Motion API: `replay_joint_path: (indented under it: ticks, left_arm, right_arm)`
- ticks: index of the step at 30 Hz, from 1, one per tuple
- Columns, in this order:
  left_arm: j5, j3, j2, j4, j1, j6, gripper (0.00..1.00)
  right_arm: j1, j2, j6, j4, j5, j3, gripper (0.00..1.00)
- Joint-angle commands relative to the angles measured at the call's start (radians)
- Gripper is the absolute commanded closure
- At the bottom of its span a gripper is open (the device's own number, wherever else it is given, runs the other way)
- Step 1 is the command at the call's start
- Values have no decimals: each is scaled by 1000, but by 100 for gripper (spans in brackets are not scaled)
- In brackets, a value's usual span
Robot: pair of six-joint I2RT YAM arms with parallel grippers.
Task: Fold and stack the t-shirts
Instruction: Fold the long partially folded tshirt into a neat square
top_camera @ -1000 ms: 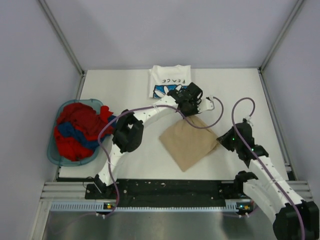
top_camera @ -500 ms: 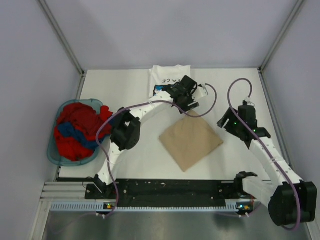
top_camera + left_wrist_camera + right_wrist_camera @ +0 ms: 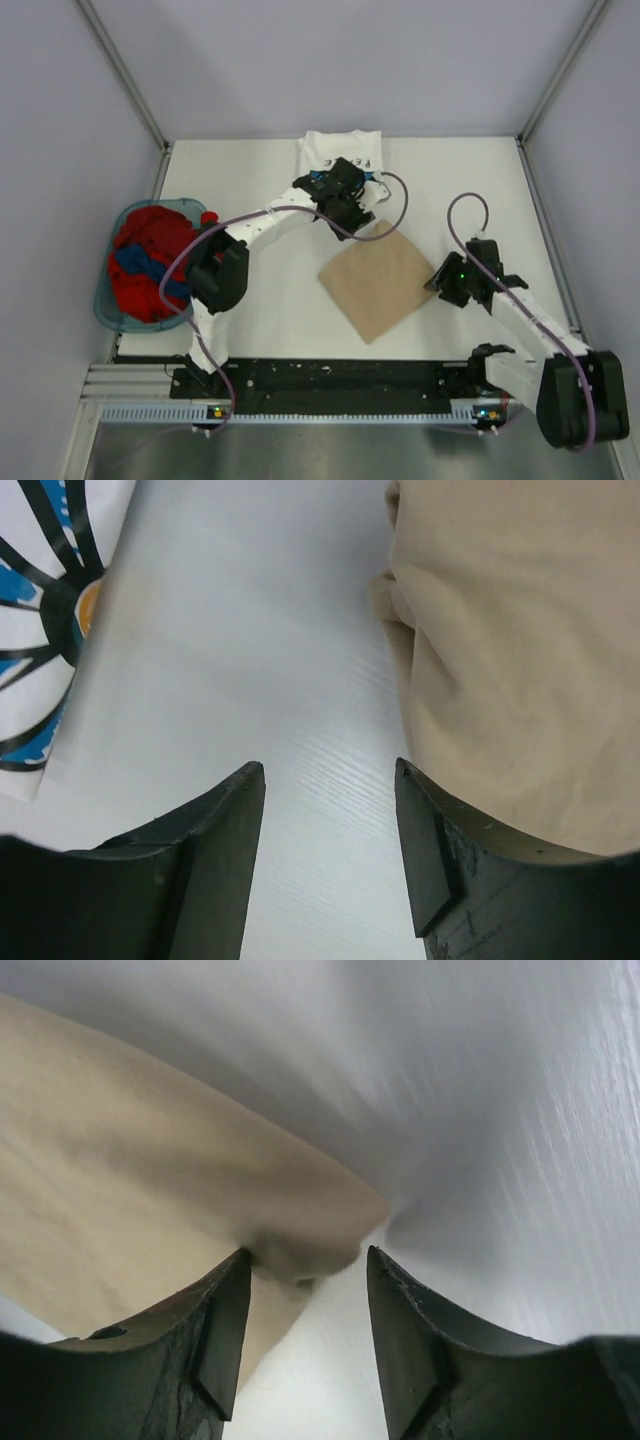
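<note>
From the top view, both arms are repositioning around the folded tan t-shirt [image 3: 381, 281] on the table [image 3: 250, 180]. The left gripper [image 3: 345, 195], which a second ago was sitting at the tan shirt's far corner, is now hovering further left, beside that corner, over bare table. The right gripper [image 3: 447, 281] has swung out and is coming back in at the shirt's right corner. The red and blue t-shirts [image 3: 150, 262] are waiting in the teal basket [image 3: 105, 305].

In the left wrist view, the fingers [image 3: 225, 820] are standing apart over bare table, gripping nothing; the tan shirt's edge is lying just beside the right-hand finger, the daisy print off past the other.

In the right wrist view, the fingers [image 3: 225, 1310] are parted, and the tan shirt's corner is lying between their tips, not yet pinched.

The right gripper seems to be lining up to grasp that corner; the shirt probably still needs another fold.
</note>
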Motion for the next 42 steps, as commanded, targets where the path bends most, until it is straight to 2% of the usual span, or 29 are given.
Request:
replay_joint_path:
  ticks: [1,4,8,12,14,18,19,22,27,35,37,38,39,40,42]
  left_arm:
    - [49,-98,-139,23,29,-60,41]
    - [90,-172,-211,44,69,-77,41]
    - [134,-274,-296,72,127,-113,41]
    - [167,-393,-362,136,153,-173,40]
    - [156,-460,-394,225,159,-192,38]
    - [148,-467,-399,232,188,-227,37]
    - [206,-362,-336,218,202,-229,29]
    - [249,-263,-256,250,236,-227,24]
    - [328,-120,-92,253,250,-241,22]
    - [418,-17,74,215,251,-267,31]
    - [402,-14,91,210,251,-264,36]
    - [392,-17,94,215,253,-264,42]
    - [395,-19,95,219,258,-264,54]
    - [407,-22,95,227,262,-264,63]
    - [446,-32,83,239,267,-258,76]
  right_arm:
    - [-5,208,-59,178,14,113,58]
    - [-5,400,-151,235,-45,245,73]
    - [-5,621,-283,275,-211,447,76]
    - [-4,799,-375,255,-360,639,69]
    - [1,874,-395,216,-410,731,61]
    - [4,855,-409,200,-357,781,46]
    - [2,838,-406,197,-325,781,43]
    - [2,816,-387,177,-285,781,39]
    - [8,829,-375,160,-271,738,36]
    - [19,920,-354,232,-322,716,37]
    - [19,937,-329,270,-340,713,41]
    - [19,948,-320,289,-345,713,45]
    - [19,956,-311,303,-349,713,52]
    - [19,962,-306,317,-351,715,58]
    - [18,965,-300,341,-352,710,73]
